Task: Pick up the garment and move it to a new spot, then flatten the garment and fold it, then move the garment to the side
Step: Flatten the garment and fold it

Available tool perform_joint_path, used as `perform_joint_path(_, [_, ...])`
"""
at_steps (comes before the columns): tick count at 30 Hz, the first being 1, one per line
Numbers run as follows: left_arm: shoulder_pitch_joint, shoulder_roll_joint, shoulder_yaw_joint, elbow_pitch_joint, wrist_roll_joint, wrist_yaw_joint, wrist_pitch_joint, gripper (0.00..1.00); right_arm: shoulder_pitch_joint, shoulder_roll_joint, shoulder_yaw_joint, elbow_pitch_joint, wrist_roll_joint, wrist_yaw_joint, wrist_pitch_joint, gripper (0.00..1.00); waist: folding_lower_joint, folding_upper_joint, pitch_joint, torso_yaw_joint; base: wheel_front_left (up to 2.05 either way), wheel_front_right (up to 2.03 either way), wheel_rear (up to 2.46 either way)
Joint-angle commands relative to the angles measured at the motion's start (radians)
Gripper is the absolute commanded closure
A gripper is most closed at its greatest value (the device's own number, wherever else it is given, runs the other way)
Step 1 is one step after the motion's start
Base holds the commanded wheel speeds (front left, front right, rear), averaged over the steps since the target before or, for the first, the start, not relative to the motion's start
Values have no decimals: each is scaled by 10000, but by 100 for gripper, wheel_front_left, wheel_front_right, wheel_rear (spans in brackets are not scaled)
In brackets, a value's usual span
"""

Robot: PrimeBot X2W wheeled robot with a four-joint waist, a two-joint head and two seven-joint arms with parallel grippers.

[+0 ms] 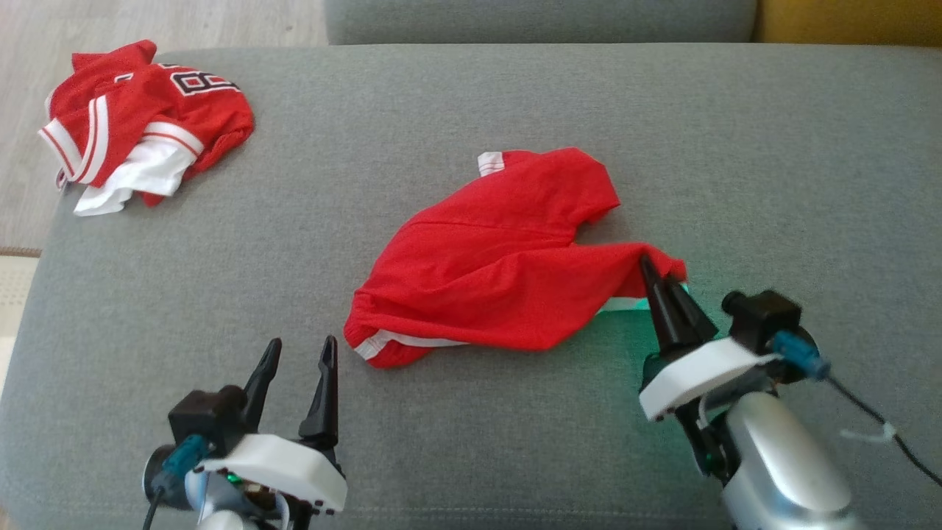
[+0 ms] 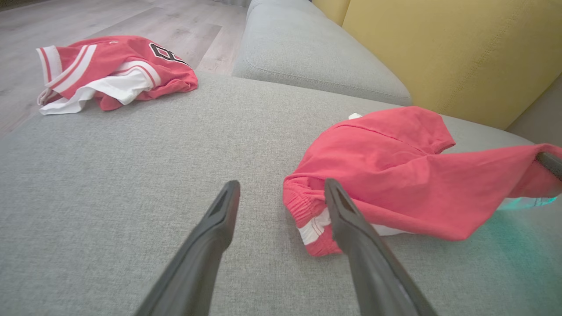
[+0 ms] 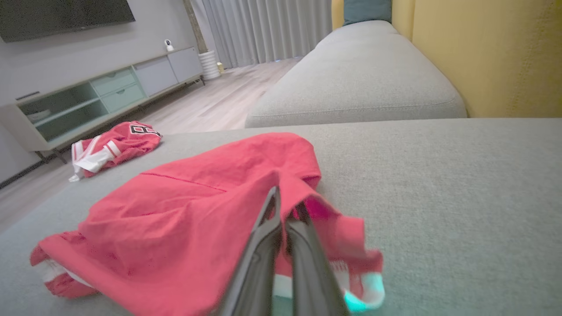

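Grey sofa cushion (image 1: 471, 96) runs wide under both your arms, and the red garment (image 1: 500, 265) lies crumpled on it a little right of centre. Its gathered, white-striped edge (image 1: 383, 344) sits at the near left end, and a white tab shows at the far end.

Your right gripper (image 1: 650, 271) is pinched closed on the garment's near right corner, with that corner drawn up off the cushion and the cloth stretched towards the fingers. Your left gripper (image 1: 302, 346) hovers with its jaws spread wide and nothing between them, just near and left of the striped edge and not touching it.

You have bare cushion all along the near strip between the two grippers, on the whole right side beyond the garment, and in a broad band to its left.

At the far left corner lies a red and white jersey (image 1: 140, 118), well apart from the garment and hanging slightly over the cushion's left edge. Past that edge is wooden floor (image 1: 147, 18). The far edge meets a second cushion (image 1: 537, 18), with a yellow backrest (image 1: 846, 20) at the far right.
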Motion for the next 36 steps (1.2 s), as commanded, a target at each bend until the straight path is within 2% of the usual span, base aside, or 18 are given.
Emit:
perform_joint_path(1, [-158, 0, 316, -375, -83, 53, -139, 0, -465, -4, 77, -539, 368, -9, 239, 100, 0, 0, 28, 85, 0, 0, 0])
perform_joint_path(5, [-213, -11, 297, -378, -107, 31, -190, 0, -826, -70, -215, -633, 662, -9, 650, 100, 0, 0, 115, 242, 0, 0, 0])
perform_joint_path(9, [-343, -51, 213, -335, -115, -22, -239, 0, -1591, -103, -891, -68, 763, -9, 1028, 100, 0, 0, 279, 534, 0, 0, 0])
perform_joint_path(15, [-608, -172, -42, -220, -70, -157, -311, 0, -2705, -134, -1693, 1541, 519, -9, 1136, 100, 0, 0, 543, 1087, 0, 0, 0])
perform_joint_path(20, [-810, -285, -233, -117, -27, -245, -414, 0, -3475, -235, -1898, 2885, 266, -9, 1026, 100, 0, 0, 751, 1396, 0, 0, 0])
perform_joint_path(31, [-1171, -327, -379, 124, 3, -343, -574, 0, -5041, -495, -2303, 5388, -241, -9, 565, 100, 0, 0, 1199, 1491, 0, 0, 0])
perform_joint_path(32, [-1201, -329, -386, 144, 5, -347, -587, 0, -5136, -513, -2320, 5544, -295, -9, 485, 86, 0, 0, 1220, 1471, 0, 0, 0])
perform_joint_path(33, [-1231, -331, -391, 161, 6, -350, -602, 0, -5217, -521, -2331, 5686, -343, -9, 402, 59, 0, 0, 1237, 1443, 0, 0, 0])
perform_joint_path(34, [-1258, -330, -398, 173, 8, -361, -622, 0, -5279, -522, -2329, 5803, -379, -9, 312, 7, 0, 0, 1244, 1403, 0, 0, 0])
perform_joint_path(35, [-1282, -332, -405, 187, 11, -371, -647, 0, -5323, -537, -2351, 5885, -399, -9, 197, 0, 0, 0, 1241, 1357, 0, 0, 0])
perform_joint_path(36, [-1307, -332, -411, 212, 9, -390, -675, 0, -5341, -553, -2357, 5951, -431, -9, 93, 0, 0, 0, 1229, 1305, 0, 0, 0])
